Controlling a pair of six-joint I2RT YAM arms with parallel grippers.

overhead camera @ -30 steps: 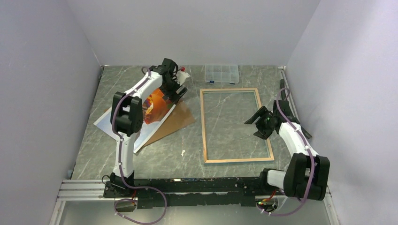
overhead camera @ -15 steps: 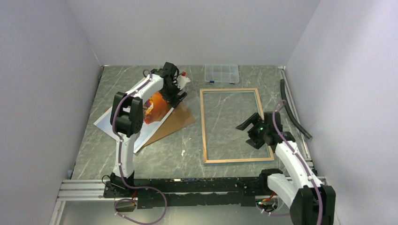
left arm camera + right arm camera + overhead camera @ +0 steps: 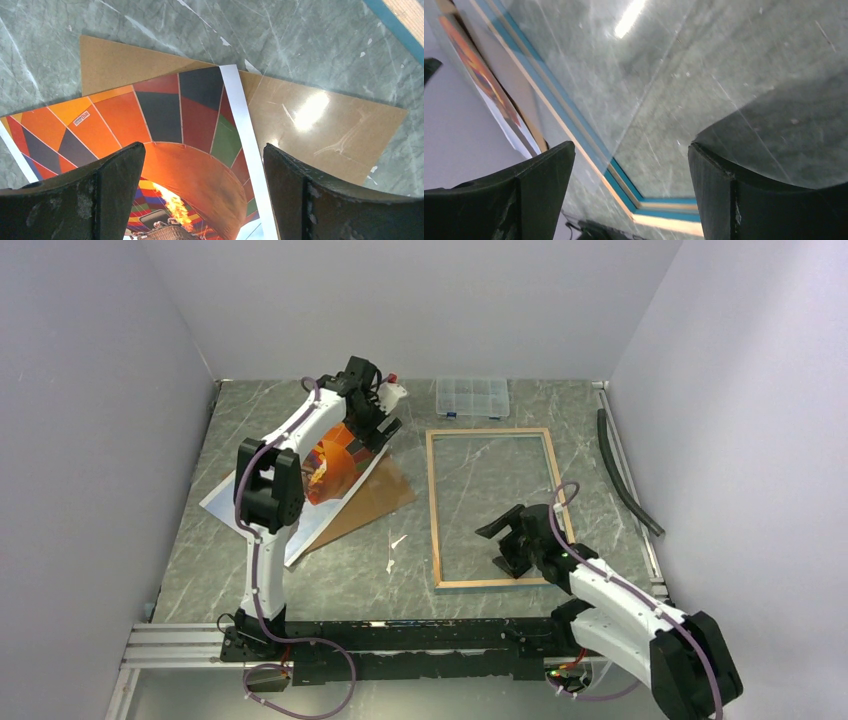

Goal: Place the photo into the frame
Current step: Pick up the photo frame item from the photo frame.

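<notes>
Paper print of an orange-red patchwork hot-air balloon, the photo (image 3: 335, 465) (image 3: 165, 115), is lying picture side up to the left of the frame, well apart from it and overlapping a plain brown backing board (image 3: 385, 495) (image 3: 320, 130) that is showing a glossy glare. The left tool (image 3: 375, 435) (image 3: 202, 155) is hovering over the print's far end with its fingers spread wide, pinching nothing. The frame (image 3: 433, 500) (image 3: 574, 130), a large rectangle of tan wood with a blue border and clear pane, is lying flat on the grey marbled counter (image 3: 330, 580). The right tool (image 3: 505, 545) (image 3: 631, 150) is hanging spread over the frame's near end. The pick-up is still to come; next, the thin, floppy sheet is calling for an edge pinch and a carry to the frame.
</notes>
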